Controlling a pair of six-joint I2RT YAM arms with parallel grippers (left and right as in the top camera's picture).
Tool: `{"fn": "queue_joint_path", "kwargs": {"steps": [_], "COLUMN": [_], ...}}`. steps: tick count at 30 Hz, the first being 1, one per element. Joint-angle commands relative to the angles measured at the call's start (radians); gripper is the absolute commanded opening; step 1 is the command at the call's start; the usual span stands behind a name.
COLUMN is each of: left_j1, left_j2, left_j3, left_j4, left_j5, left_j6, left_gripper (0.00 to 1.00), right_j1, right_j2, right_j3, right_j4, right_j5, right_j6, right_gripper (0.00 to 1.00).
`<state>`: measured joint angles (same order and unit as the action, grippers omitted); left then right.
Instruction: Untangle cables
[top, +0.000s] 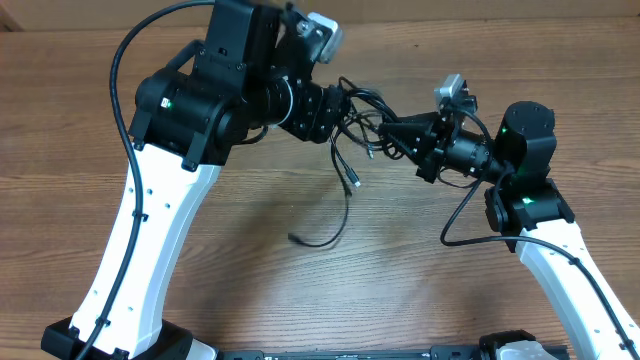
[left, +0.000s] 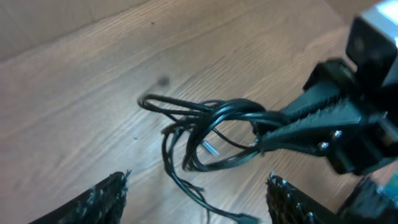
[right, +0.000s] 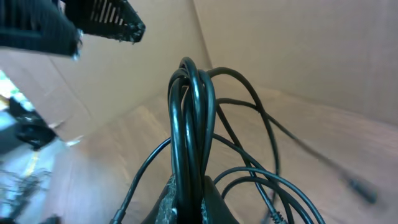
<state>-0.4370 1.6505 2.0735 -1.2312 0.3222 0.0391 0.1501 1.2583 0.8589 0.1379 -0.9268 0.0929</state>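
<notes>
While right end effector (left: 264, 127) clamps black cables (right: 189, 124) (seemingly knotted), left end effector (left: 198, 180) open.

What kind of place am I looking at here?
Probably a robotics lab or test bench: a left arm and a right arm mounted at a wooden table, a tangle of thin black cables between them, and what looks like a cardboard screen beside it.

The cables (left: 227, 111) at the tip of the right gripper (left: 264, 134) are showing glossy black; the gripper itself is looking matte black. Beneath both grippers the table (left: 74, 93) is showing light brown wood grain. The fingers (left: 109, 199) of the left gripper (left: 199, 193) are appearing black, perhaps finely cross-hatched, though blurred.
</notes>
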Motion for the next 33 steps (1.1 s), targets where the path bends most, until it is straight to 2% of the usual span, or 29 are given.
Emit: {"fn": "queue_joint_path", "kwargs": {"steps": [1,2,10,16,23,27,28,29,30,33], "left_j1": [-0.005,-0.005,-0.024,-0.044,-0.044,-0.045,-0.047,-0.047,-0.048,-0.048], "left_j2": [-0.001,-0.001,0.002,0.022,0.035,0.042,0.046,0.053,0.055,0.056], "left_j3": [0.016,0.016,0.003,0.003,0.003,0.003,0.003,0.003,0.003,0.003], "left_j4": [0.000,-0.001,-0.024,-0.024,-0.022,-0.021,-0.020,-0.017,-0.014,-0.010], "left_j5": [0.008,0.008,0.012,0.019,0.019,0.020,0.021,0.047,0.058,0.074], "left_j6": [0.141,0.141,0.140,0.140,0.139,0.137,0.136,0.137,0.137,0.136], "left_gripper": [0.69,0.65,0.54,0.46,0.44,0.38,0.30,0.14,0.06,0.04], "right_j1": [-0.002,-0.002,-0.002,-0.002,-0.002,-0.002,-0.002,-0.002,-0.002,-0.002], "right_j2": [-0.021,-0.021,-0.021,-0.021,-0.021,-0.021,-0.021,-0.021,-0.021,-0.021], "right_j3": [0.031,0.031,0.031,0.031,0.031,0.031,0.031,0.031,0.031,0.031], "right_j4": [0.027,0.041,0.215,0.217,0.221,0.222,0.229,0.228,0.228,0.228], "right_j5": [-0.085,-0.101,-0.175,-0.179,-0.179,-0.185,-0.195,-0.194,-0.193,-0.193], "right_j6": [0.097,0.116,0.304,0.316,0.330,0.330,0.330,0.330,0.330,0.330], "right_gripper": [0.04,0.04,0.04,0.04,0.04,0.04,0.04,0.04,0.04,0.04]}}
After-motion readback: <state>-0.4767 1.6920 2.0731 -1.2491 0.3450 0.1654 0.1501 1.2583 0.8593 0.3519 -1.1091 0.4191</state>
